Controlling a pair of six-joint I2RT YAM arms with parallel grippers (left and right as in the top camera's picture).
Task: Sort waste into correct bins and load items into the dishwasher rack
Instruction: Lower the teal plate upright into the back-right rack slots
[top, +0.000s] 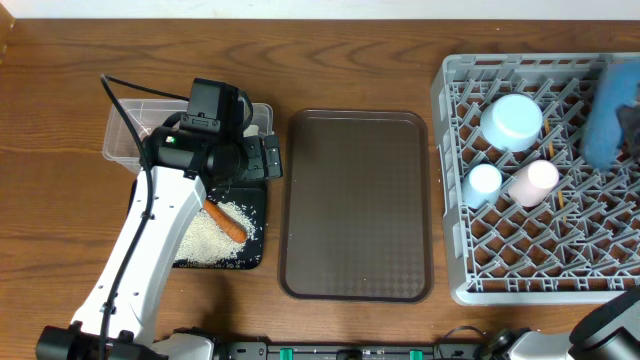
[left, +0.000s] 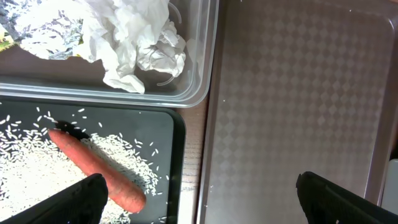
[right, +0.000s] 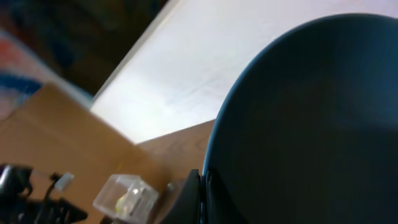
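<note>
My left gripper (top: 260, 158) (left: 199, 205) is open and empty, above the gap between the black tray (top: 256, 200) (left: 171, 137) and the brown serving tray. An orange carrot (top: 226, 222) (left: 96, 169) and rice (top: 205, 240) (left: 25, 158) lie in the black tray. Crumpled white paper (left: 134, 37) lies in the clear tub (top: 122, 125) (left: 200, 68). My right gripper (right: 200, 196) is shut on the blue plate (top: 610, 110) (right: 311, 124) above the grey rack (top: 450, 200). The white bowl (top: 512, 120), light blue cup (top: 485, 182) and pink cup (top: 532, 182) stand in the rack.
The brown serving tray (top: 358, 205) (left: 298, 93) lies between the bins and the rack. A yellow-green wrapper edge (left: 5, 40) shows at the tub's far side. The plate is blurred in the overhead view.
</note>
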